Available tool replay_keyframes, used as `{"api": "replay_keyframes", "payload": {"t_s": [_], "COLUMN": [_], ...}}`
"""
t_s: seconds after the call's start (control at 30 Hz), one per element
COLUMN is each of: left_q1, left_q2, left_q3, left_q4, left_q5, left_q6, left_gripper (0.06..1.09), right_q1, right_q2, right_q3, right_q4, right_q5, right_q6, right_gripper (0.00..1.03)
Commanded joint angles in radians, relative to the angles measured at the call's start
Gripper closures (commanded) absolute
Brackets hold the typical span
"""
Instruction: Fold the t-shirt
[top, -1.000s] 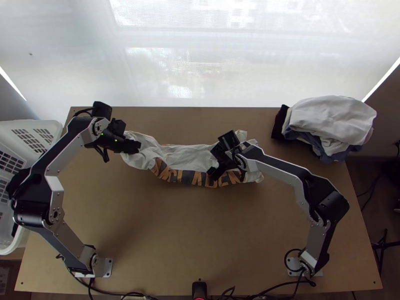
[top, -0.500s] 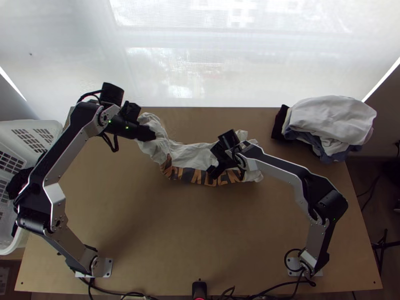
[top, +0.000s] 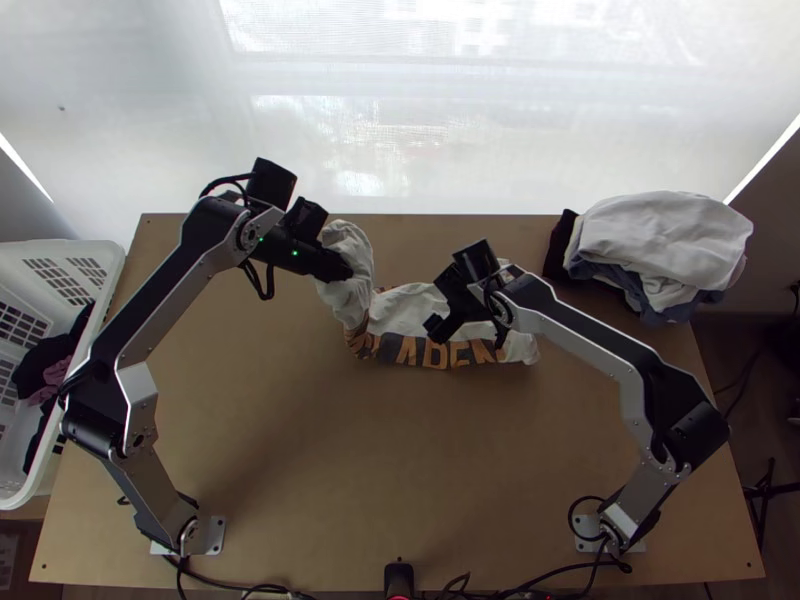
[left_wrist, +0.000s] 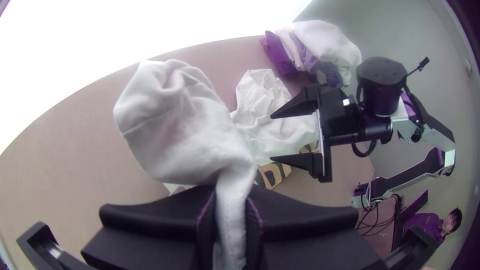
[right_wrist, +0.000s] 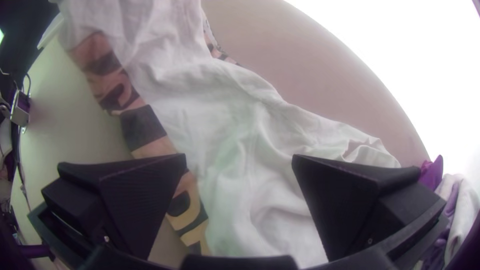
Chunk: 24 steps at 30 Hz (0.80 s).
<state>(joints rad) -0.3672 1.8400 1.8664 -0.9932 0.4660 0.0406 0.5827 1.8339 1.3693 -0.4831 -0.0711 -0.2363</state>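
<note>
In the top view the white t-shirt lies as a bunched strip at the table's middle, its orange and dark lettering along the near side. At its left end my left gripper is shut on a raised part of the cloth. The left wrist view has this left gripper pinching a narrow fold of the t-shirt, which bulges beyond the fingers. My right gripper is over the shirt's right half. In the right wrist view, the right gripper stands open, the t-shirt spread beneath its parted fingers.
A pile of clothes sits at the table's far right corner. A white basket holding dark and pink cloth stands off the left edge. Bare wooden table extends between the shirt and the arm bases.
My left gripper has carried the shirt's left end to the right, first also away from the near edge, shortening the strip. The right gripper has risen over the same spot.
</note>
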Motion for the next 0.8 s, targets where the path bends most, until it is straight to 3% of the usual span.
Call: {"api": "replay_keyframes", "payload": {"t_s": [0.0,0.2,0.47,0.77], "left_q1": [-0.039,-0.068,-0.154,-0.242], "left_q2": [0.034,0.053,0.114,0.209], "left_q3": [0.042,0.106,0.189,0.232], "left_q4": [0.002,0.007,0.067,0.22], "left_q5": [0.003,0.026,0.026,0.023], "left_q6": [-0.008,-0.034,-0.064,-0.107], "left_gripper": [1.05,1.05,1.05,1.05], "right_q1": [-0.023,-0.07,-0.256,-0.36], "right_q2": [-0.111,-0.219,-0.398,-0.475], "right_q3": [0.083,0.099,0.06,0.034], "right_q4": [-0.144,-0.213,-0.229,-0.236], "right_q5": [-0.068,-0.093,-0.102,-0.101], "right_q6": [0.015,0.052,0.092,0.095], "right_gripper": [0.04,0.04,0.04,0.04]}}
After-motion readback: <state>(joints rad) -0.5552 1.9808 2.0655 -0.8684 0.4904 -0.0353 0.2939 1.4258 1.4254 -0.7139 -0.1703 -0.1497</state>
